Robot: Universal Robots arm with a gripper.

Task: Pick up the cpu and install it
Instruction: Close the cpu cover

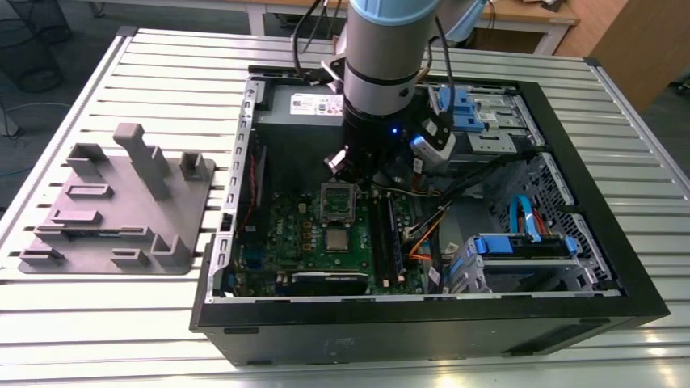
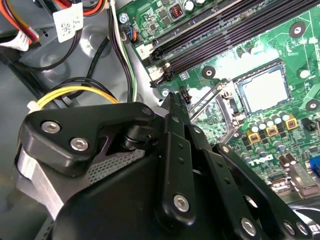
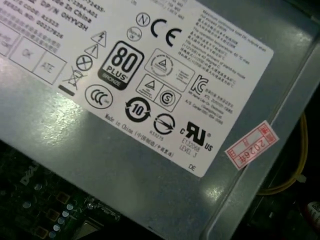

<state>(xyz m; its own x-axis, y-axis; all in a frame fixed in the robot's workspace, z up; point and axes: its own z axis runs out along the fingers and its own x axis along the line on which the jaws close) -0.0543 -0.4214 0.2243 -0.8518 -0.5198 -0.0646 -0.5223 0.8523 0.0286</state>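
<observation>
The cpu (image 1: 338,239) is a small silver-grey square lying flat in its socket on the green motherboard (image 1: 296,234) inside the open computer case. In the second wrist view the cpu (image 2: 263,90) shows pale and flat, with nothing on top of it. The hinged metal socket frame (image 1: 338,196) stands flipped up just behind the cpu, and its thin metal levers (image 2: 212,97) lie beside the socket. My gripper (image 1: 359,179) hangs over that frame, a short way from the cpu. The gripper (image 2: 173,97) has its black linkages in front of the board, and nothing shows in its grasp.
A grey power supply (image 1: 302,105) with a white label (image 3: 150,85) lies just behind the gripper. Black memory slots (image 2: 225,35), loose cables (image 2: 75,92) and blue drive cages (image 1: 523,246) crowd the case. A grey plastic fixture tray (image 1: 119,210) sits on the slatted table (image 1: 129,323) at the exterior view's left.
</observation>
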